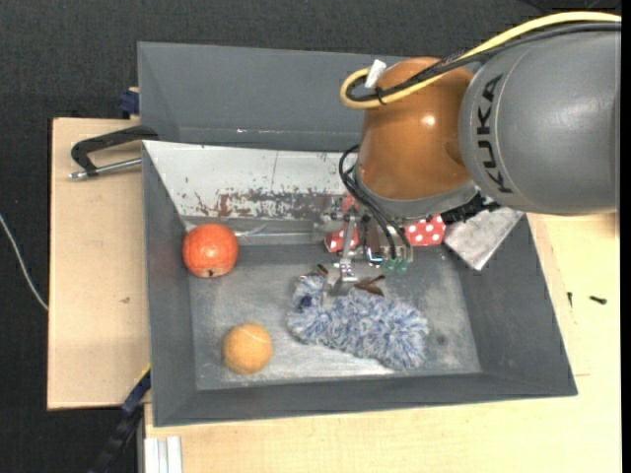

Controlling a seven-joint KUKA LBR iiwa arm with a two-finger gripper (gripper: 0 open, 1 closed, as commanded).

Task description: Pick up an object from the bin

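The grey bin (258,294) has open floor left of centre, so I have room there. My gripper (347,269) is over the upper edge of the fluffy blue-and-white cloth (370,328) mid-bin; I cannot tell how its jaws stand. Loose fibres could snag or slip free. The red dotted block (426,232) crowds the right.

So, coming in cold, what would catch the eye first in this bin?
The gripper hangs over the middle of the bin, at the upper edge of a shaggy blue-and-white cloth lying toward the near wall. A red apple sits at the left, an orange ball nearer the front-left corner, and a red white-dotted thing peeks out beside the arm at right.
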